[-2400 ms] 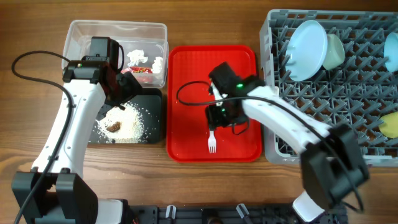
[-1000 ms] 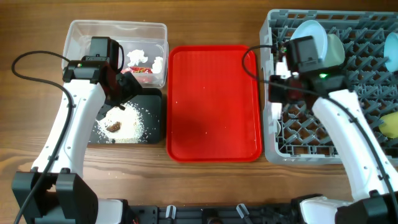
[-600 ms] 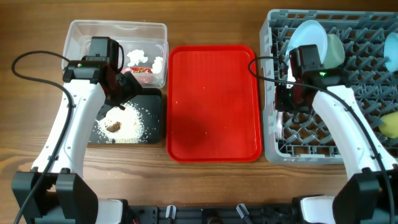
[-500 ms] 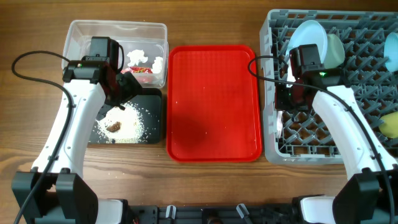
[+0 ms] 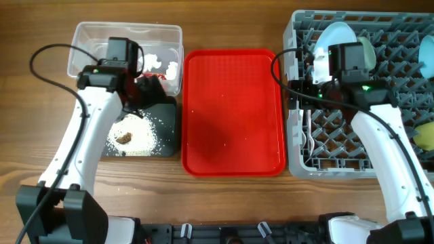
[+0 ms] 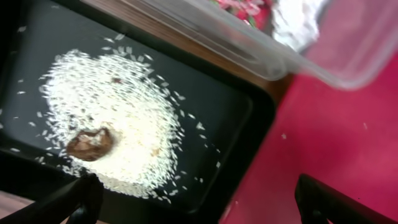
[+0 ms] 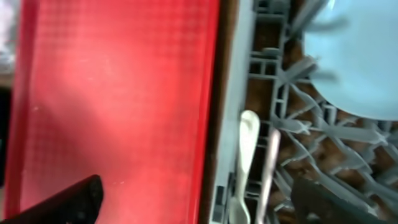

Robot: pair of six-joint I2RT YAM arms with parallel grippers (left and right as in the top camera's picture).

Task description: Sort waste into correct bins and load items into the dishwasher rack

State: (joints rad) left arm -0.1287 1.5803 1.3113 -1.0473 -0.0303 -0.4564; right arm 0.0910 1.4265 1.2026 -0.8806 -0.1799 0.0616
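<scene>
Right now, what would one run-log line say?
right end effector: open, over rack edge | white cutlery: lying in rack | left end effector: open, over black tray

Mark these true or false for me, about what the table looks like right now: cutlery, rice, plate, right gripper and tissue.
1. A fork lies on the red tray. False: no fork shows there; white cutlery lies in the grey rack.
2. The rice is heaped in the black tray. True.
3. The light blue plate stands in the grey rack. True.
4. The right gripper is shut on a spoon. False: it is open, with nothing held.
5. The crumpled tissue lies in the black tray. False: it is in the clear tub.
</scene>
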